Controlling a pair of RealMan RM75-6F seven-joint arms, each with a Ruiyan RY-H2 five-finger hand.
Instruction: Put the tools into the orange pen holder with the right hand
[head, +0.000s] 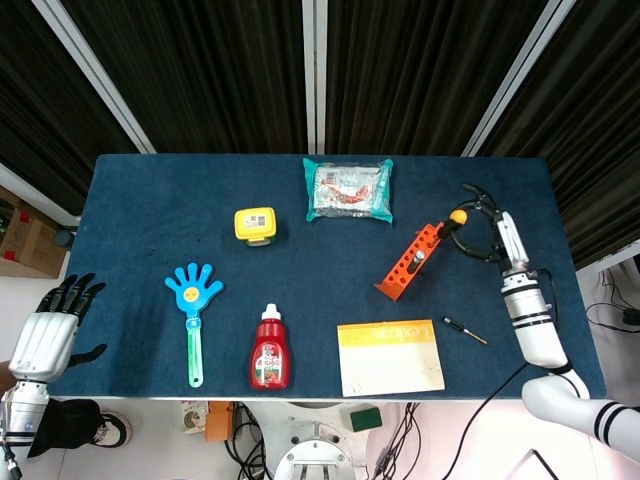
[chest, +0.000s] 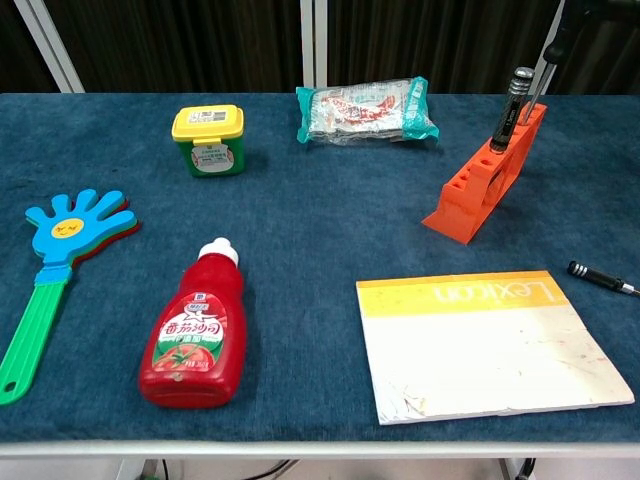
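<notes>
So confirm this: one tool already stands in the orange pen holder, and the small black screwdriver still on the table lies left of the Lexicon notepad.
Wrong side. In the chest view, the black screwdriver lies right of the Lexicon notepad; one tool does stand in the orange pen holder.

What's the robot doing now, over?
Right hand holds yellow-capped tool over orange pen holder. Left hand open, off table. One screwdriver left. Nothing blocking.

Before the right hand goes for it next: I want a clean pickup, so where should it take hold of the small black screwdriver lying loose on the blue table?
Grip the small black screwdriver on its thicker black handle, coming down from above. It lies flat on the blue table, beside the yellow-topped notepad, thin metal tip pointing towards the table's right edge. The right hand is nearest.
</notes>
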